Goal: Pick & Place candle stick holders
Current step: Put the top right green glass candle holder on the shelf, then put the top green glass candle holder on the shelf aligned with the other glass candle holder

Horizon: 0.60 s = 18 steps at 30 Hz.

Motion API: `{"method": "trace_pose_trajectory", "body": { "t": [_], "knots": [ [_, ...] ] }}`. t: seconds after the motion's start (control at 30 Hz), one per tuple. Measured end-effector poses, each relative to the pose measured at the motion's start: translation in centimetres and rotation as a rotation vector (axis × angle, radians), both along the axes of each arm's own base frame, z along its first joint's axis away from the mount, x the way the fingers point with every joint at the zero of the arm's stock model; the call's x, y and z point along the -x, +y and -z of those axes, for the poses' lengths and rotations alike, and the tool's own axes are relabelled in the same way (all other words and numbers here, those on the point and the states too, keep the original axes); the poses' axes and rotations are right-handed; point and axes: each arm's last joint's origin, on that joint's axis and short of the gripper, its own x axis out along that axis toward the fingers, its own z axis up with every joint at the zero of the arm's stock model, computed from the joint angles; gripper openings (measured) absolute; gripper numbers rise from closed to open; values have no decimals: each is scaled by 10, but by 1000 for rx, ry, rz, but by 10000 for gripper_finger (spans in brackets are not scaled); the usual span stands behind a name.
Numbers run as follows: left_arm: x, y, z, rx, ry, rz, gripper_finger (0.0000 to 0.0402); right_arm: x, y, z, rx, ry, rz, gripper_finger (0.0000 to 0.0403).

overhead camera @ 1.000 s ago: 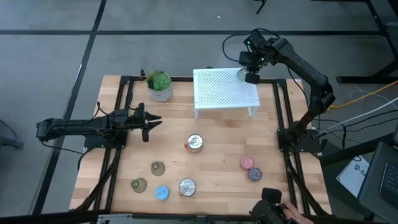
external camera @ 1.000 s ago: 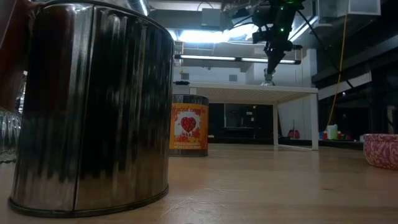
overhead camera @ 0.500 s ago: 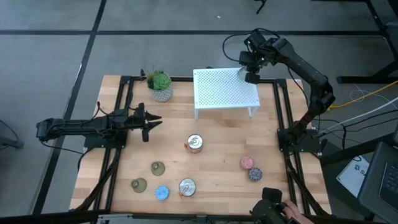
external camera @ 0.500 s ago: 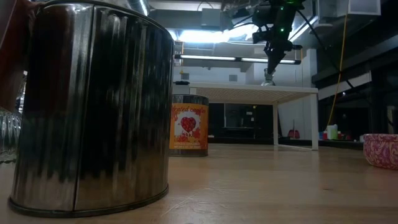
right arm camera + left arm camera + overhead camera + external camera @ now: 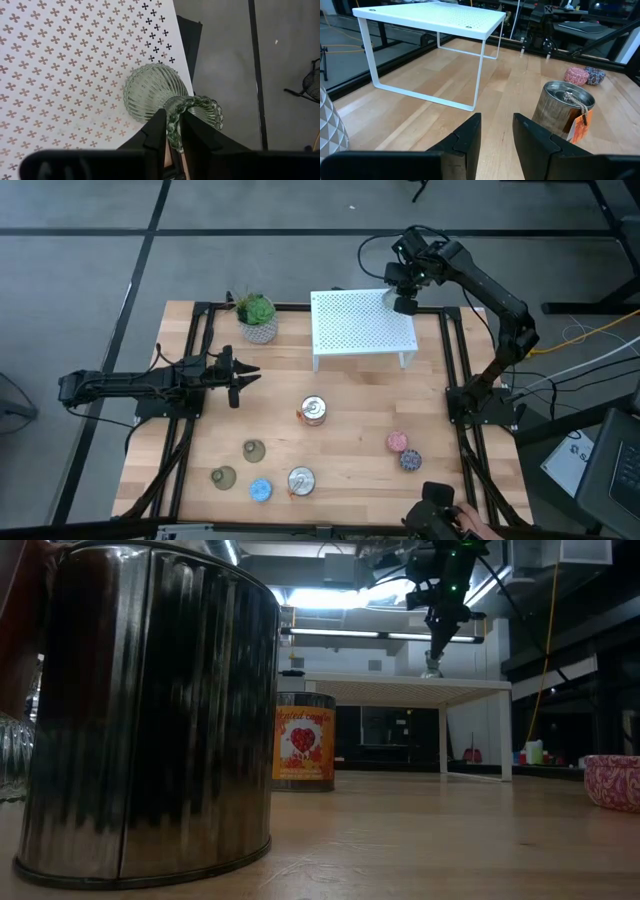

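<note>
My right gripper [image 5: 405, 304] is at the far right corner of the white perforated shelf [image 5: 360, 325], shut on a ribbed greenish candle stick holder [image 5: 155, 92]. The holder's wide base stands on the shelf top near the corner, as the low view [image 5: 432, 666] also shows. Two more olive-grey holders [image 5: 253, 448] [image 5: 222, 476] stand on their bases on the table near the front left. My left gripper [image 5: 240, 380] waits open and empty at the table's left, its fingers pointing toward the right edge. My right gripper pinches the holder's beaded top rim [image 5: 172, 131] between its two fingers, one finger seemingly inside the cup and one outside. The fingers come from above, pointing down. The holder's round base [image 5: 147, 90] rests on the shelf top.
A potted plant [image 5: 258, 318] stands at the far left. Two tins [image 5: 313, 411] [image 5: 300, 480] stand mid-table and at the front. A blue disc [image 5: 260, 491] lies at the front; a pink [image 5: 398, 442] and a purple disc [image 5: 410, 460] lie at the right.
</note>
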Motion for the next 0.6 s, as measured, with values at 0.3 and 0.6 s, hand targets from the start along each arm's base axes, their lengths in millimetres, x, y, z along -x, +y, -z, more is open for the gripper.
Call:
{"method": "trace_pose_trajectory", "body": {
  "t": [0.3, 0.6],
  "knots": [
    [0, 0, 0, 0, 0, 0, 107, 0, 0, 0, -7, -9, 20, 74],
    [0, 0, 0, 0, 0, 0, 107, -1, 1, 0, -14, -27, 63, 145]
  ]
}}
